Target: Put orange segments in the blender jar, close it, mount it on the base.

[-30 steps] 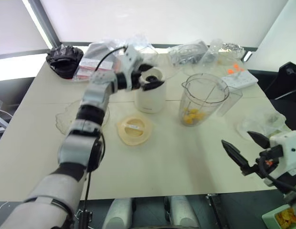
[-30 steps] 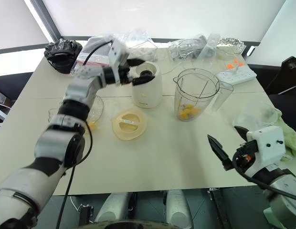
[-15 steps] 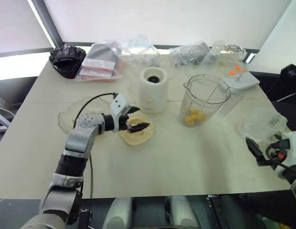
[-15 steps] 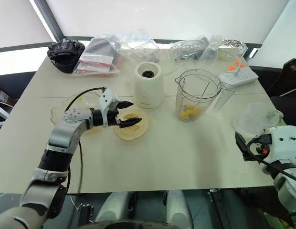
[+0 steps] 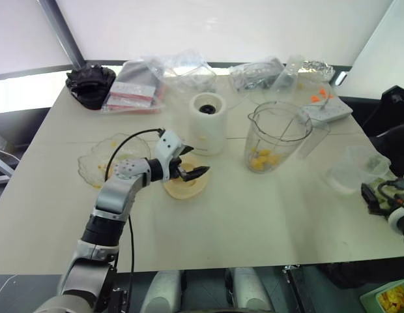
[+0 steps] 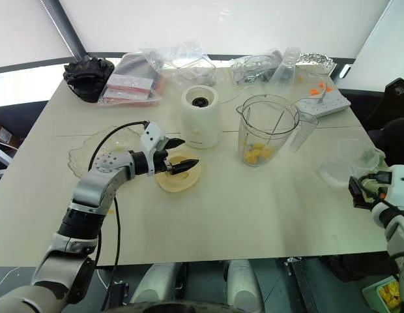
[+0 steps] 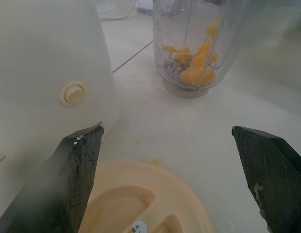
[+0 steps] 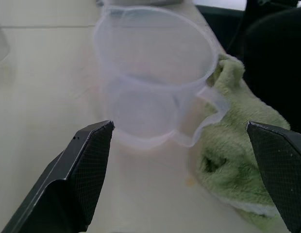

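Altogether: one blender jar (image 5: 277, 138), one base (image 5: 208, 123), one lid (image 5: 186, 183); both arms' fingers spread, empty.

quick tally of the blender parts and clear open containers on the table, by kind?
Blender jar: 1
Base: 1
Lid: 1
Frosted cup: 1
Wavy glass dish: 1
Total: 5

I see a big pale table (image 5: 267, 222) in a bright room. Behind it are white window blinds (image 5: 208, 26) with a dark frame (image 5: 58, 32). The floor (image 5: 13, 124) beside it looks dark.
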Controlling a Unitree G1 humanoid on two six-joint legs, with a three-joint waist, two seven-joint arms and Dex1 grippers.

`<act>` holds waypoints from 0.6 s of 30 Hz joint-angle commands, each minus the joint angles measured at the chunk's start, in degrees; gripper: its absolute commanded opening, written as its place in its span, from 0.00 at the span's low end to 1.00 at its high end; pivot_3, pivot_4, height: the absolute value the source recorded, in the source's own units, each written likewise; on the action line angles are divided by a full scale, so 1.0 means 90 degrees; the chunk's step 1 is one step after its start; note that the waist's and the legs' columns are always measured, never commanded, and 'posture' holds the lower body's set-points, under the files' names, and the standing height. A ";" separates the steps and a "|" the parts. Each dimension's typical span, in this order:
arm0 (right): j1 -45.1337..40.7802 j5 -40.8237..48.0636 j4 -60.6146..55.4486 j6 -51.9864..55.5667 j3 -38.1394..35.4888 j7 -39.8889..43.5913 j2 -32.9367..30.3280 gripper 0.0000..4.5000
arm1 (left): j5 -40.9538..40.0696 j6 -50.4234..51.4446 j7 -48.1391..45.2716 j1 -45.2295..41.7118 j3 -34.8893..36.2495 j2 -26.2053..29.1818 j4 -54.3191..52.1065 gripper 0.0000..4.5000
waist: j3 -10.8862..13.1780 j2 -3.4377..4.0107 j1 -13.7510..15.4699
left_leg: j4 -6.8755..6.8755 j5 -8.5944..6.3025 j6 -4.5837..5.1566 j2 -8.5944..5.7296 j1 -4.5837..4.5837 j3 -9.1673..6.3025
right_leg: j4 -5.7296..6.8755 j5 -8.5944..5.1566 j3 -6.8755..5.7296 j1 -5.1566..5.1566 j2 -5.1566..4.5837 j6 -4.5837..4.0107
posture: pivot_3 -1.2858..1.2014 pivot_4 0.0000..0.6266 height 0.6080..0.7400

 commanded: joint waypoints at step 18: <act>-0.0926 -0.1010 0.1518 -0.0409 -0.0175 0.0189 -0.0124 1.00 | -0.0201 -0.0211 0.0246 -0.0131 0.0035 0.0086 -0.0178 0.98 | -0.0004 0.0007 -0.0011 | 0.0000 0.0000 0.0000 -0.0001 0.0002 0.0006 | 0.0003 0.0003 0.0000 0.0000 0.0001 0.0006 | 0.52 0.24 1.00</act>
